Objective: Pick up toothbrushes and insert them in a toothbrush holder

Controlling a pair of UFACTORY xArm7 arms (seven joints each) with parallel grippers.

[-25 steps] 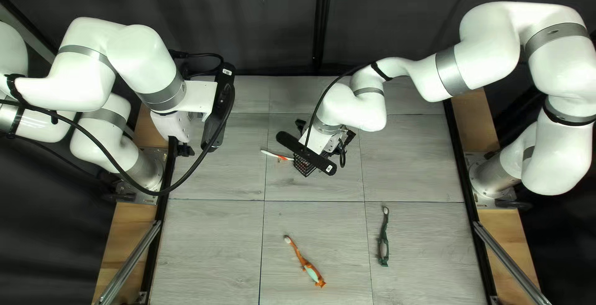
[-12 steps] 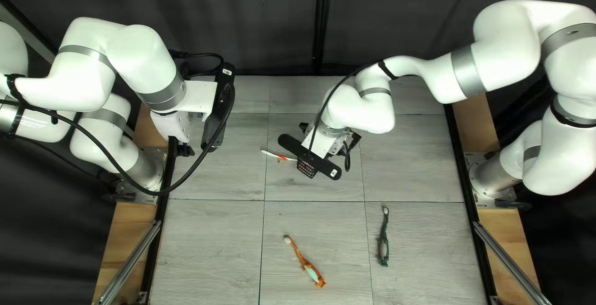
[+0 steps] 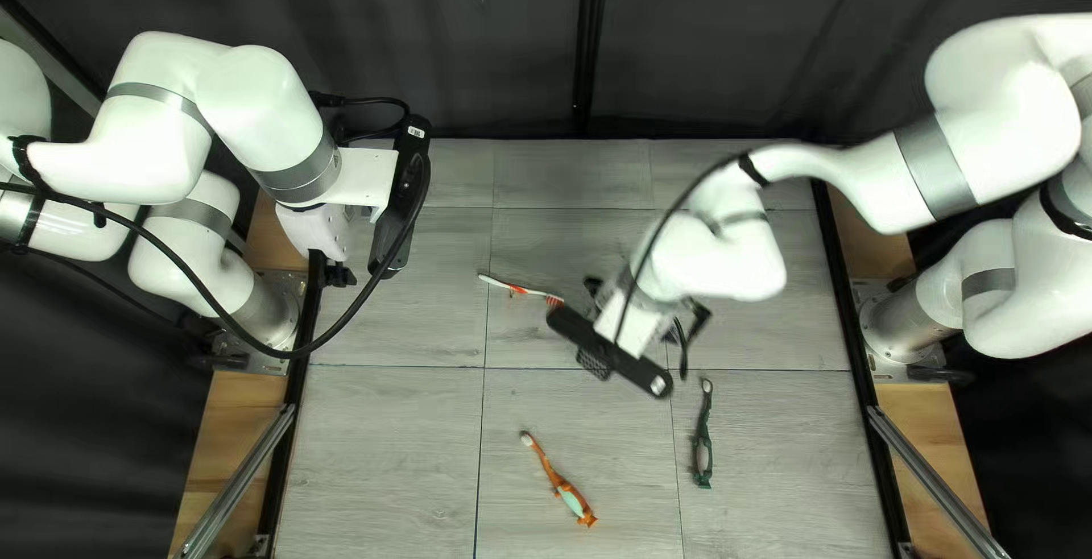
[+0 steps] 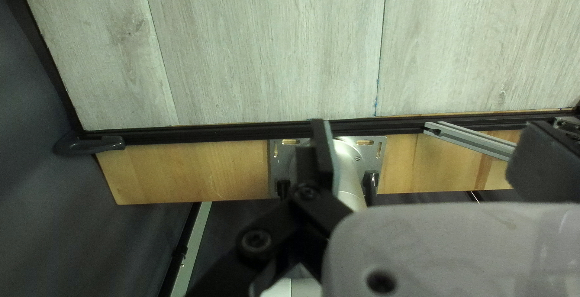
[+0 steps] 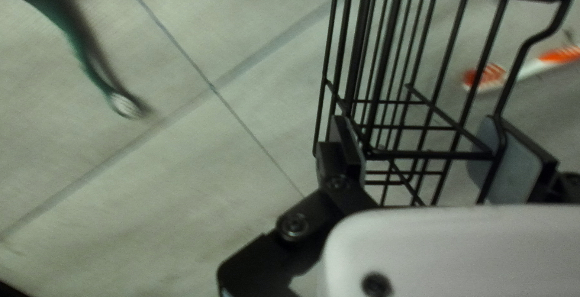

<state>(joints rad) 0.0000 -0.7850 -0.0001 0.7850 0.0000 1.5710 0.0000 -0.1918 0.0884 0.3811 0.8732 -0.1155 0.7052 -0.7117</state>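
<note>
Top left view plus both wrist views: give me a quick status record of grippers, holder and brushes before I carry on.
right gripper: shut on the black wire holder
left gripper: open, holding nothing, near the table's left edge
brushes in holder: none visible
white-and-orange toothbrush: on the table, farthest from the near edge
orange-and-green toothbrush: on the table, nearer the near edge
dark green toothbrush: on the table, right of the orange-and-green one
</note>
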